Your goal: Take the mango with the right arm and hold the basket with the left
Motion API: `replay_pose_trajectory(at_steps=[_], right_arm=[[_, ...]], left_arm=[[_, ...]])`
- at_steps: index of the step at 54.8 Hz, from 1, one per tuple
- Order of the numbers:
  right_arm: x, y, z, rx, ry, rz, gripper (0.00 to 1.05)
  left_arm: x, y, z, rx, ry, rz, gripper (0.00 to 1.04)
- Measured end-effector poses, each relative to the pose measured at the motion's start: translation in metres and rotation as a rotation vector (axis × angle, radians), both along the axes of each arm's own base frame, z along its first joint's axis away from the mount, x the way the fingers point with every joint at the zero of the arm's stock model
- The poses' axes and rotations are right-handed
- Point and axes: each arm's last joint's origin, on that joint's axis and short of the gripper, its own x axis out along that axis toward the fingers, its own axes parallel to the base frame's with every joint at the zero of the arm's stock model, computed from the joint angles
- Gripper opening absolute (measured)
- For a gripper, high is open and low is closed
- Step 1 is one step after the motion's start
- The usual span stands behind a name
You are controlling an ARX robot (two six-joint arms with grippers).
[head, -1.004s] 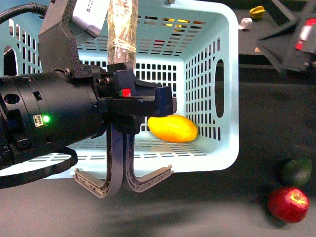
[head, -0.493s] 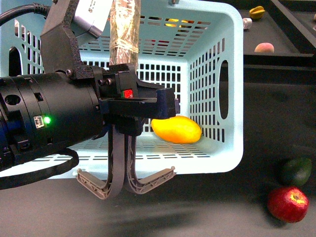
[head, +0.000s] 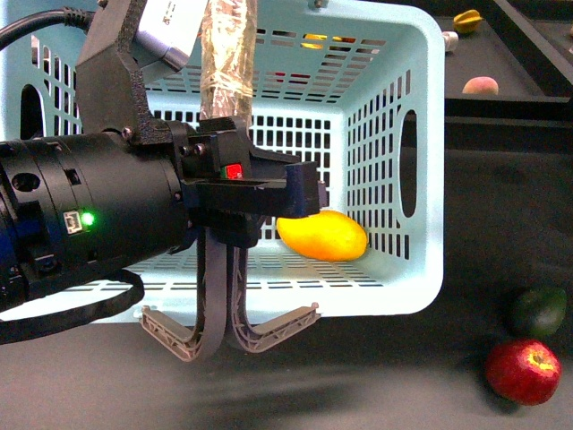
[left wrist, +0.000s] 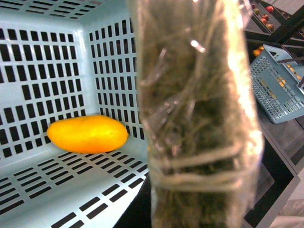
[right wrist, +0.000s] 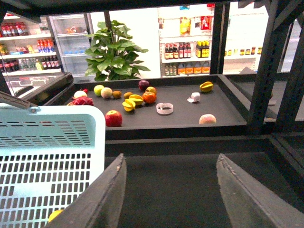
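Observation:
The mango (head: 322,236) lies inside the pale aqua basket (head: 421,161), near its right wall. It also shows in the left wrist view (left wrist: 88,134) on the basket floor (left wrist: 42,185). My left gripper (head: 226,333) is shut on the plastic-wrapped brown-grey basket handle (head: 228,54), which fills the left wrist view (left wrist: 199,118). My right gripper (right wrist: 171,159) is open and empty above the dark table, just right of the basket's corner (right wrist: 52,156). A sliver of the mango (right wrist: 54,216) shows through that corner. The right arm is out of the front view.
A red apple (head: 524,370) and a dark green fruit (head: 540,311) lie on the dark table right of the basket. A raised shelf behind holds several fruits (right wrist: 137,99) and a peach (head: 480,86). Black frame posts (right wrist: 263,71) stand at the right. A second basket (left wrist: 278,76) sits farther off.
The right arm, blurred at the front view's upper right a second ago, has left that view. The basket and mango have shifted slightly right. My left gripper keeps its hold.

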Motion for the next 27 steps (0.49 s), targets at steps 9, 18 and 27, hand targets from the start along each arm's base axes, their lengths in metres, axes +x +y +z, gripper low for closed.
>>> replay_pose_trajectory(at_steps=[9,18,27], right_arm=[[-0.008,-0.011,0.000,-0.036,0.035,0.005,0.33],[-0.014,-0.013,0.002,-0.044,0.026,-0.005,0.08],[-0.018,-0.013,0.002,-0.048,0.025,-0.005,0.02]], left_arm=[[0.000,0.000,0.000,0.001,-0.002,-0.002,0.04],[0.000,0.000,0.000,-0.004,0.002,0.003,0.04],[0.000,0.000,0.000,0.000,-0.001,0.002,0.04]])
